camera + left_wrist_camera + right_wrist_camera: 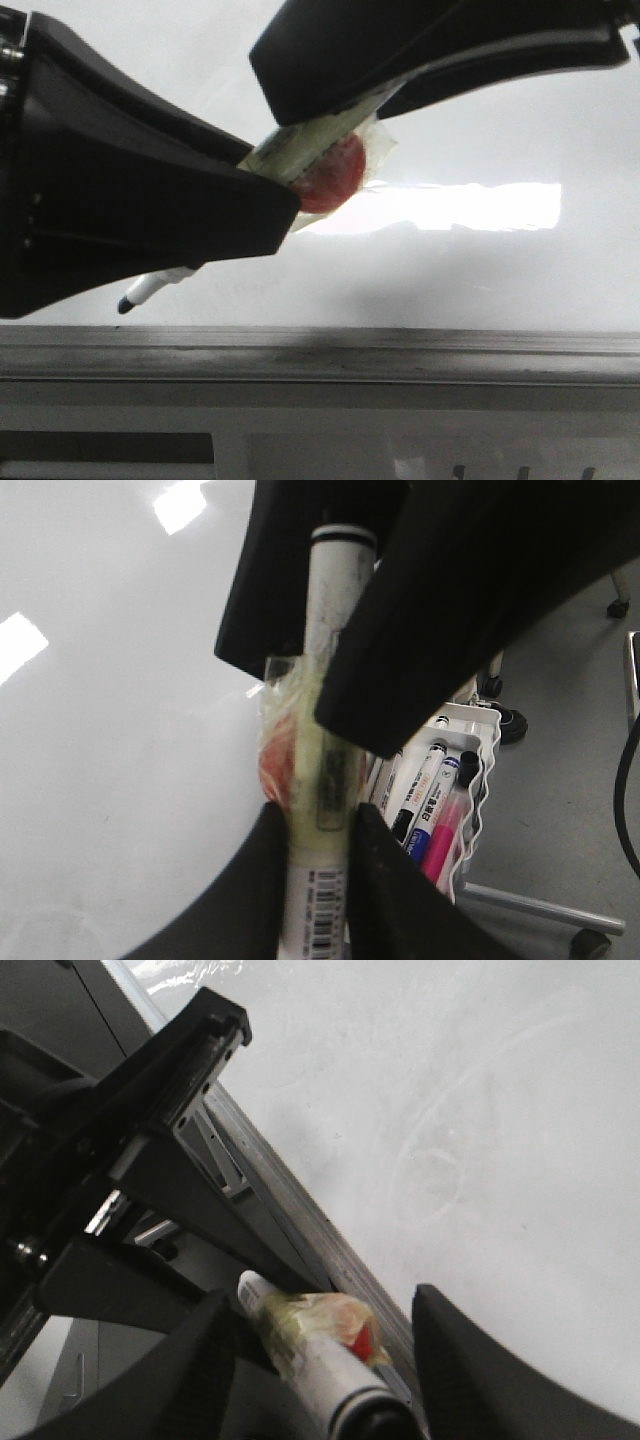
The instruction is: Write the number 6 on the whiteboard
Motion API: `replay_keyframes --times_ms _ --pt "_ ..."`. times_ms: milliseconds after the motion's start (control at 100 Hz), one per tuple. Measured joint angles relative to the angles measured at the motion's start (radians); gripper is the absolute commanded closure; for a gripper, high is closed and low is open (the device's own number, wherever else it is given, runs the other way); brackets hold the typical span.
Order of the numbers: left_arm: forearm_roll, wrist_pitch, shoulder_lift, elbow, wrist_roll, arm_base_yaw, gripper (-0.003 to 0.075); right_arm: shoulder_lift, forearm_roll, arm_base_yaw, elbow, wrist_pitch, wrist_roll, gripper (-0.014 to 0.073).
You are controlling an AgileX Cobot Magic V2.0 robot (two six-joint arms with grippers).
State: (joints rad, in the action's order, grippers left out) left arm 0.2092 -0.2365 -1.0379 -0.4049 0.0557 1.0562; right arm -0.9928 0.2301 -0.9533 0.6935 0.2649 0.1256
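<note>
My left gripper [262, 180] [315, 815] is shut on a white marker [318, 780] wrapped in yellowed tape with a red patch [335, 172]. Its dark tip [125, 305] points down at the whiteboard [450, 280] just above the grey metal ledge [400, 345]; I cannot tell whether it touches. My right gripper [340, 105] [320, 1305] is open, its jaws standing on either side of the marker's capped rear end [330, 1380]. The board also shows in the right wrist view [500, 1110] with faint erased smears. No black stroke of the number 6 is visible.
A white wire basket [478, 780] holding several spare markers hangs beside the board. Below it are a metal stand leg [540, 905] and caster wheels [510, 720] on the grey floor. A bright glare patch [470, 205] lies on the board.
</note>
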Motion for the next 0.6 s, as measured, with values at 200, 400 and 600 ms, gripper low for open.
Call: replay_keyframes --times_ms 200,400,600 --pt "0.017 -0.004 0.0 0.0 0.016 0.0 0.0737 0.0 0.018 -0.004 0.002 -0.002 -0.002 0.0657" --pt "0.021 -0.004 -0.002 0.0 0.021 0.0 0.0503 0.0 0.032 -0.006 0.002 -0.004 -0.008 0.0657" --pt "0.007 -0.029 0.001 0.0 0.009 -0.025 0.0385 -0.006 0.017 -0.006 0.002 -0.018 -0.008 0.0656"
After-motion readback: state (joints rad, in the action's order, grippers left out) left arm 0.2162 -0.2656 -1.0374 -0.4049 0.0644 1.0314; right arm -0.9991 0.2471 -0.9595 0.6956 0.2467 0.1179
